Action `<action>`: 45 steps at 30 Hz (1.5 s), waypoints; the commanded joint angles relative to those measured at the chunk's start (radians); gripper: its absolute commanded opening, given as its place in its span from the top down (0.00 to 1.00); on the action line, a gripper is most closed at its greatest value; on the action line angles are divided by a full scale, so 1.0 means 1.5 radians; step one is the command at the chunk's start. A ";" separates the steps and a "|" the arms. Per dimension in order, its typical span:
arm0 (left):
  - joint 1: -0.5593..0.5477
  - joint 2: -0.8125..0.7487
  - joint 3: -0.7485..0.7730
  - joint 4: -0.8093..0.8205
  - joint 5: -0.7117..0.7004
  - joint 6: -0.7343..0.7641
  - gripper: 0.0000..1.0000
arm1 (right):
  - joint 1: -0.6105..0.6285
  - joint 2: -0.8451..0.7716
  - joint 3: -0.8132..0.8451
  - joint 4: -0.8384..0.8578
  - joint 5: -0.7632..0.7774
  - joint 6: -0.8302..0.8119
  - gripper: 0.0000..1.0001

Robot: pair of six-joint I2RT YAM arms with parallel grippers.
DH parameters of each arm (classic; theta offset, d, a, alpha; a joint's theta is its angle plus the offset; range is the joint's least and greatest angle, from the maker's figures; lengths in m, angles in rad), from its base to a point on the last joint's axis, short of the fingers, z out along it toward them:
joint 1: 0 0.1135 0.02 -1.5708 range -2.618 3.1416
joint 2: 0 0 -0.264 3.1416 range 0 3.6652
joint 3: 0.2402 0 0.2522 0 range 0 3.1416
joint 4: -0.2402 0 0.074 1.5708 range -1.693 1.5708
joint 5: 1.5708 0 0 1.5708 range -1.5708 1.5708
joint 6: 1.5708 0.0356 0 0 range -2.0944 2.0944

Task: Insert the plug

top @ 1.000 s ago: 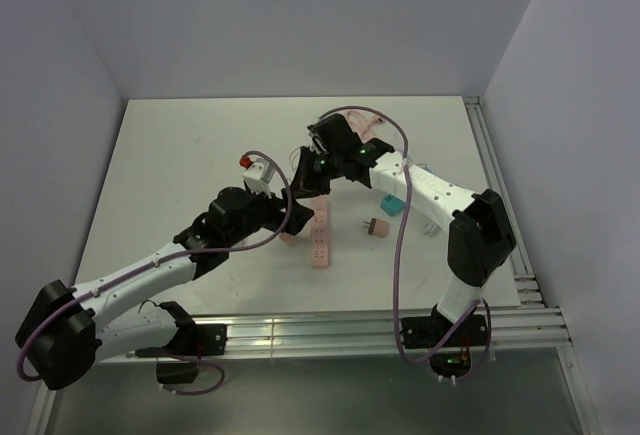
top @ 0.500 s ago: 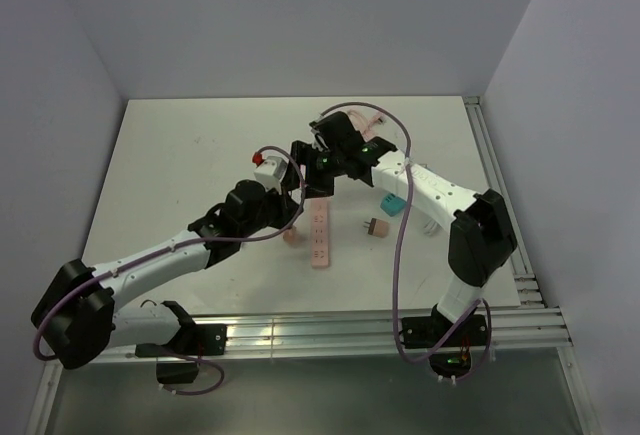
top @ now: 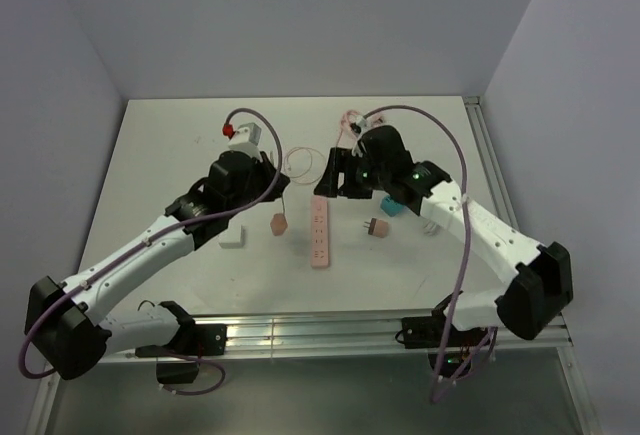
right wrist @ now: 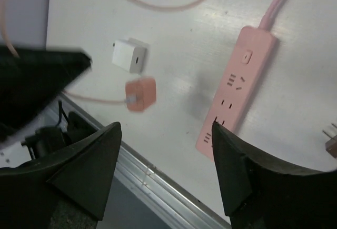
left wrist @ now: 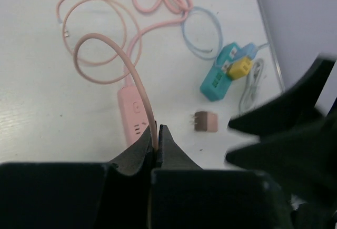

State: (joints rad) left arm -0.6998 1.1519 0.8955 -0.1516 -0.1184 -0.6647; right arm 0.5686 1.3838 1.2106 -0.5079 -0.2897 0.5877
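as the left arm (top: 150, 245) stretches forward, jaws clamped on the plug cord (left wrist: 143, 95), the right arm (top: 480, 225) has parted its jaws above the power strip (right wrist: 231, 97).

No legible text, brand name, number or sign anywhere – none on the pink power strip (right wrist: 236, 95), the white adapter (right wrist: 129, 56) or the teal block (left wrist: 217, 80). Small mark beside the strip's switch – too blurred to read.
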 commanded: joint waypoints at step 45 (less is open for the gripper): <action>-0.001 0.150 0.320 -0.256 0.016 -0.348 1.00 | 0.242 0.022 -0.117 0.288 0.347 -0.115 0.31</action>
State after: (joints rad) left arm -0.6998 1.3804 1.3266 -0.5446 -0.1097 -1.1679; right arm 0.9211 1.4117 1.0218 -0.1272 0.1997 0.4282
